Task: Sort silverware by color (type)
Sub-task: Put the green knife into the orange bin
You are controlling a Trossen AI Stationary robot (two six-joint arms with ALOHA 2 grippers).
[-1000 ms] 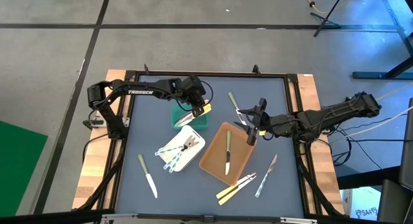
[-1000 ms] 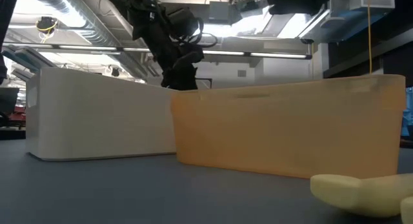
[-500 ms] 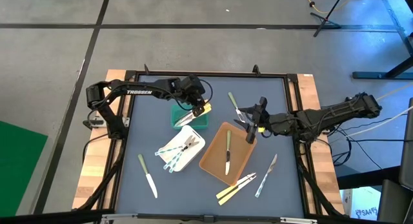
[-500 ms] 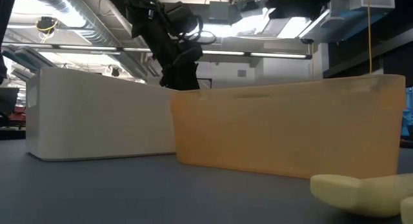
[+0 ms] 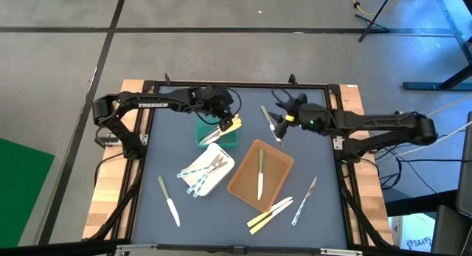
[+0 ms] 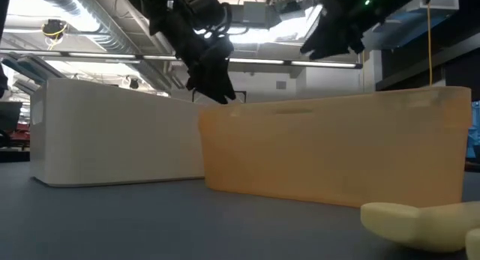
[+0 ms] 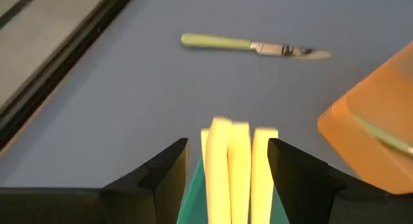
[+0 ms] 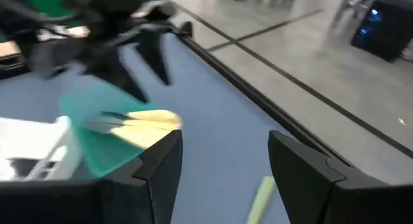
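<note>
1. Your left gripper (image 7: 227,162) hangs over the green tray (image 5: 218,135) with its jaws spread wide; three yellow handles (image 7: 237,161) lie between the fingers (image 7: 159,179) in the wrist view, but nothing pinches them, so they look released into the tray, not held.

2. Your right gripper (image 5: 280,110) stands just as wide and empty above the far middle of the table (image 5: 171,164), over the green-handled knife (image 5: 270,122) lying there.

3. Outward from the jaws: the yellow pieces (image 5: 230,125) jut over the green tray's rim; the white tray (image 5: 222,173) holds the translucent blue pieces (image 5: 203,170); the brown tray (image 5: 243,184) holds one green-handled knife (image 5: 259,174).

4. Loose on the table: another green-handled knife (image 5: 167,201) near the front left, a yellow pair (image 5: 269,212) by the brown tray's front corner, and a translucent piece (image 5: 304,201) to their right.

5. Judged, the sort is about half done, and the far knife is the right arm's likely next pick.

6. Risks: lift the left arm carelessly and a finger could catch the overhanging yellow handles and flip them out. The knife lies flat and thin, so a high close would miss it, and a glancing one could skid it away. Both arms work near each other here; a crossing reach could knock them together.
</note>
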